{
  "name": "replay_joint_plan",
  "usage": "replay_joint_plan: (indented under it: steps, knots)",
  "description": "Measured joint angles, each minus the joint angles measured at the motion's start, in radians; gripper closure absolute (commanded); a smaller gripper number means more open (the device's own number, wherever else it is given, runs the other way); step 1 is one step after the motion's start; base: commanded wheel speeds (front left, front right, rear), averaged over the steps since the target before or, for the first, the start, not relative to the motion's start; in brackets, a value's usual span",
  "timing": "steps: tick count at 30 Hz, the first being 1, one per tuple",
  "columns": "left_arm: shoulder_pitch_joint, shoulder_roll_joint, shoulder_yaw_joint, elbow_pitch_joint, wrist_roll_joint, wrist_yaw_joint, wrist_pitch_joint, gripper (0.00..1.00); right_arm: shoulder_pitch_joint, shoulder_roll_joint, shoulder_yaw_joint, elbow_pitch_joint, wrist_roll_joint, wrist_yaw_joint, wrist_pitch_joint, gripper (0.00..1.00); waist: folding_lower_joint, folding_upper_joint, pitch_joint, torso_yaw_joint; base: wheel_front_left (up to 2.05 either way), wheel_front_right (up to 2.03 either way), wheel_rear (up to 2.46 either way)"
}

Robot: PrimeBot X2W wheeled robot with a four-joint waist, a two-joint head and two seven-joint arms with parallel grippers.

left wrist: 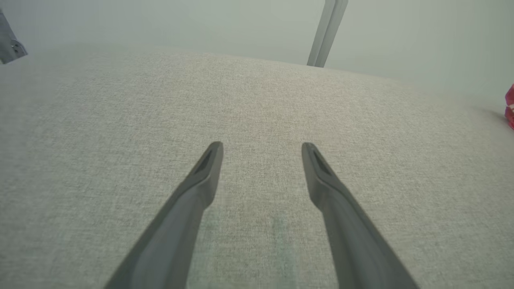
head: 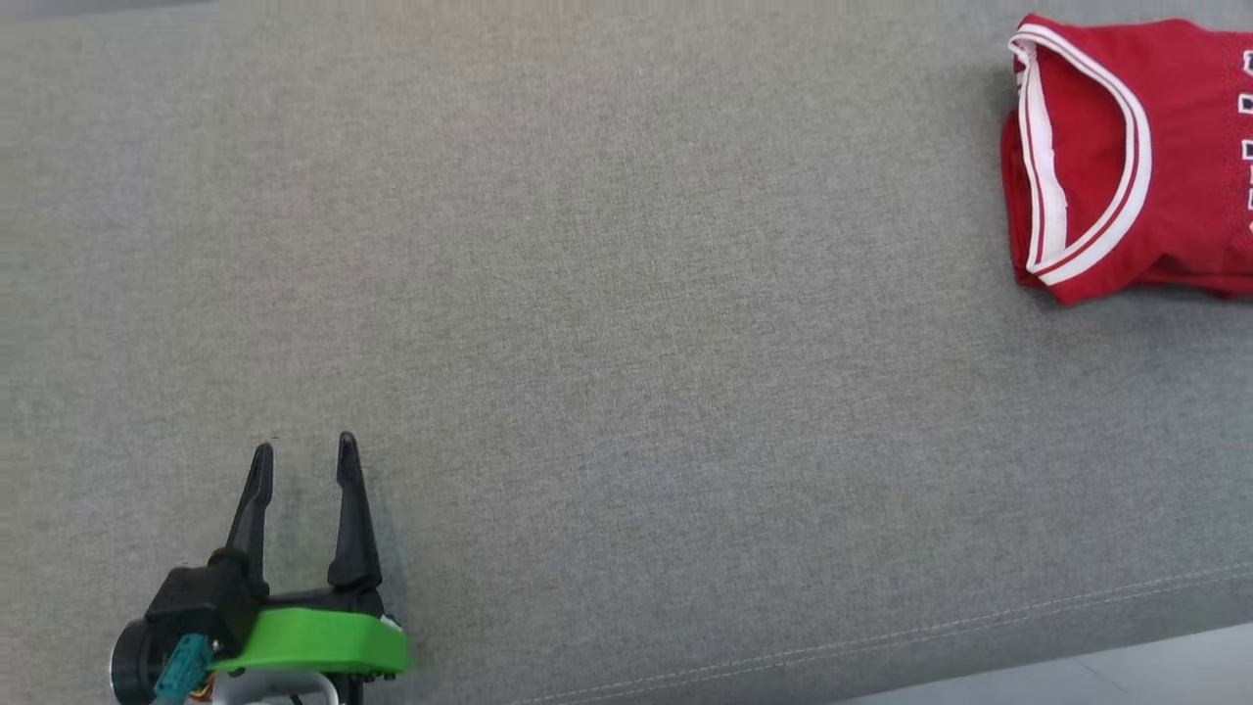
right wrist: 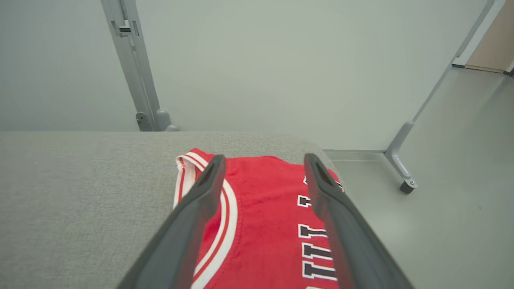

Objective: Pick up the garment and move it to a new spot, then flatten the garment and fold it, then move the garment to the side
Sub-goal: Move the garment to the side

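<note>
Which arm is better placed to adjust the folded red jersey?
Probably right: the right end effector, open, is held level on the near side of the folded red fabric jersey with white trim; the left end effector sits far away over bare grey cloth.

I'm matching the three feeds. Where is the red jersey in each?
Head view: red jersey, upper right corner, cut by the right edge.
Left wrist view: a red sliver at the far right edge.
Right wrist view: lower centre, beyond the open right gripper.
Shared landmark: the grey fabric surface.
</note>
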Motion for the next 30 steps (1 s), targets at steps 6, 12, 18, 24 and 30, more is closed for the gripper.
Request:
replay_joint_plan:
  steps: [6,12,18,24,30]
  knots:
    - [0.045,0.000,0.018,0.023,-0.024,0.012,0.000,0.00,0.174,0.067,-0.011,-0.103,-0.017,0.000,-0.042,0.00,-0.0001,0.0000,-0.078,0.012,0.00,0.00,0.00]
    - [0.079,0.000,0.041,0.065,-0.003,-0.008,0.000,0.00,0.380,0.164,-0.117,-0.219,-0.136,-0.001,-0.054,0.00,-0.0001,0.0000,-0.176,0.046,0.00,0.00,0.00]
    - [0.099,0.002,0.033,0.087,0.021,-0.069,0.000,0.00,0.583,0.334,-0.295,-0.299,-0.382,0.000,-0.054,0.00,-0.0001,0.0000,-0.264,0.085,0.00,0.00,0.00]
    - [0.116,0.004,0.040,0.106,0.018,-0.097,0.000,0.00,0.736,0.509,-0.411,-0.357,-0.556,0.000,-0.055,0.00,-0.0001,0.0000,-0.333,0.108,0.00,0.00,0.00]
    - [0.119,0.003,0.042,0.124,0.018,-0.107,0.000,0.00,0.792,0.595,-0.449,-0.396,-0.645,0.000,-0.055,0.00,-0.0001,0.0000,-0.358,0.089,0.00,0.00,0.00]
